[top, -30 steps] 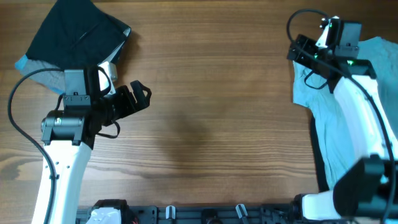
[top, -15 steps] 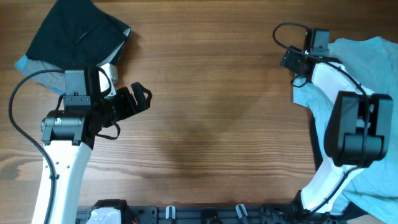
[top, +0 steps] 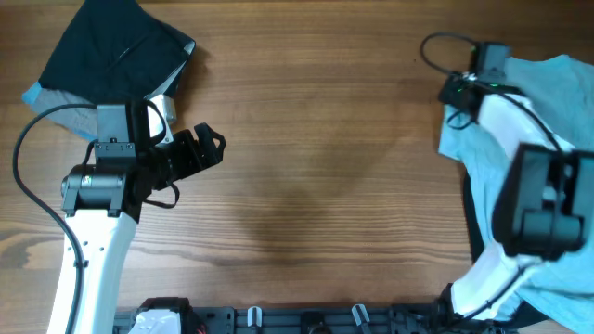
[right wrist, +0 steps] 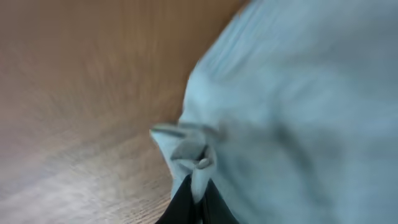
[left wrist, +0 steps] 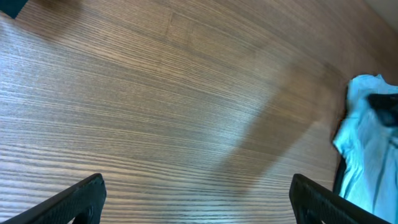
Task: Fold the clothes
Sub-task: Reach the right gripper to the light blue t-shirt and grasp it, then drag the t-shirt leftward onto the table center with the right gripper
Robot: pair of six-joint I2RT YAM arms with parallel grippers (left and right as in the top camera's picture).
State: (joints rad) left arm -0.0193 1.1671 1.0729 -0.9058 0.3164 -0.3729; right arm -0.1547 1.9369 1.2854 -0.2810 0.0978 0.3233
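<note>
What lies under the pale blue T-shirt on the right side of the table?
A black garment shows as a narrow strip under the left edge of the pale blue T-shirt. How far it reaches underneath is covered by the shirt and the right arm.

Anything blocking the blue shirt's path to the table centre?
Nothing visible. The right pincer pinches the blue shirt at its left edge, and the table from there to centre is bare wood. The left pincer, open, and the dark clothes pile sit further left, off that path.
</note>
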